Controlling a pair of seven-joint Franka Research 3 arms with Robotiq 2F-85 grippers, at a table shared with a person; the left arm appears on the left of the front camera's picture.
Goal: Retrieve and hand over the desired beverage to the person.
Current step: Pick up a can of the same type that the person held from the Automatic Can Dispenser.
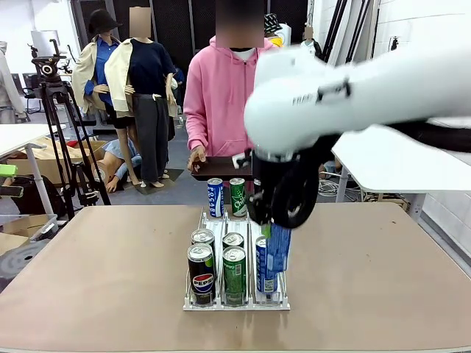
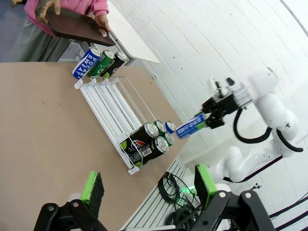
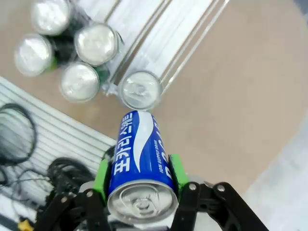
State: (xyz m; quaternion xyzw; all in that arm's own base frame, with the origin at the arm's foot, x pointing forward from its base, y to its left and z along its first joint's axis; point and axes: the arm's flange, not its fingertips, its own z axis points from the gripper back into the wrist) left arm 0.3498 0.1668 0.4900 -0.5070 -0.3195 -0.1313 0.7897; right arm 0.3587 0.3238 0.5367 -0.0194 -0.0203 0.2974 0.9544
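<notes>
My right gripper (image 1: 276, 229) is shut on a blue Pocari Sweat can (image 1: 279, 254), which hangs just above the front right lane of the clear wire rack (image 1: 221, 220). In the right wrist view the blue can (image 3: 141, 163) sits between the green pads (image 3: 102, 175), over another blue can (image 3: 139, 90) in the rack. The person (image 1: 221, 95) in a pink hoodie stands at the far side holding a dark tray (image 1: 221, 168). My left gripper (image 2: 148, 185) is open and holds nothing, off to the side of the rack (image 2: 110, 98).
At the rack's front stand a black Pepsi can (image 1: 201, 272), a green can (image 1: 235, 273) and a blue can (image 1: 263, 266), with two more behind. A blue can (image 1: 215, 197) and a green one (image 1: 238, 197) stand at its far end. Bare tabletop (image 1: 96, 272) lies on both sides.
</notes>
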